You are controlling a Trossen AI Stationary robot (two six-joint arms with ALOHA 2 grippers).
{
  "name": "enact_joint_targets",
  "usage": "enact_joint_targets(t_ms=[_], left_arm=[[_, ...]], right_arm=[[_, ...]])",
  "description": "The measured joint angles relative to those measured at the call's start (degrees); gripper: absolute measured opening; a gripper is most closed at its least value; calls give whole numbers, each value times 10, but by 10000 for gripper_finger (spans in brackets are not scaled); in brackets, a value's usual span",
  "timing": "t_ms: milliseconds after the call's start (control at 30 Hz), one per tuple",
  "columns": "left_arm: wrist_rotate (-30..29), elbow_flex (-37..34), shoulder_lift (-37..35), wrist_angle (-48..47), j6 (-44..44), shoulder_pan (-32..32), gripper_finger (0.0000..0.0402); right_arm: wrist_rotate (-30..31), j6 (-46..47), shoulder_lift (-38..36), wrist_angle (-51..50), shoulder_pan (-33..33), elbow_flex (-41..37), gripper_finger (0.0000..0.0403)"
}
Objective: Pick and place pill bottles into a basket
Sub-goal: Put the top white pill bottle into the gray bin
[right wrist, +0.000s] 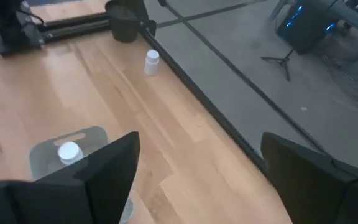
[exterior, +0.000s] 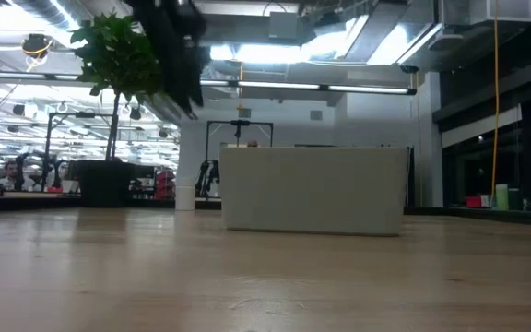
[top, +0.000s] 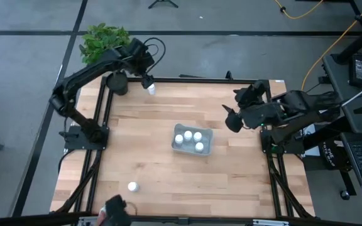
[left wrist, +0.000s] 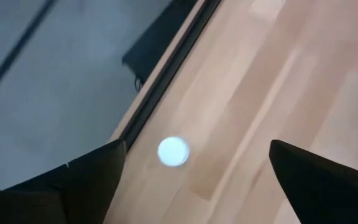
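Observation:
The pale grey-blue basket (top: 192,139) stands at the table's middle with several white pill bottles (top: 188,138) upright in it; it also shows in the low view (exterior: 313,189). One pill bottle (top: 151,89) stands on its base by the table's far edge. My left gripper (top: 147,81) hovers above it, open, and its wrist view looks down on the cap (left wrist: 173,151) between the fingers (left wrist: 194,177). Another bottle (top: 132,186) stands near the front left. My right gripper (top: 232,117) is open and empty, right of the basket.
A black pot with a green plant (top: 116,81) stands at the far left corner, close to the left gripper and the far bottle. A black frame rail (top: 193,80) runs along the table's far edge. Bare wood lies between the basket and the far bottle.

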Motion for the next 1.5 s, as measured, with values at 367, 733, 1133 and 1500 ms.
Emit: enact_joint_targets(t_ms=[367, 733, 1133, 1500], left_arm=[[-18, 0, 142, 10, 11, 14, 397], [-25, -14, 188, 34, -5, 22, 395], [-18, -71, 188, 55, -5, 32, 384], [4, -73, 188, 75, -8, 29, 303]], right_arm=[[4, -24, 18, 0, -1, 0, 335], [4, -26, 20, 0, -1, 0, 335], [4, -28, 20, -6, -1, 0, 335], [3, -24, 20, -6, -1, 0, 335]])
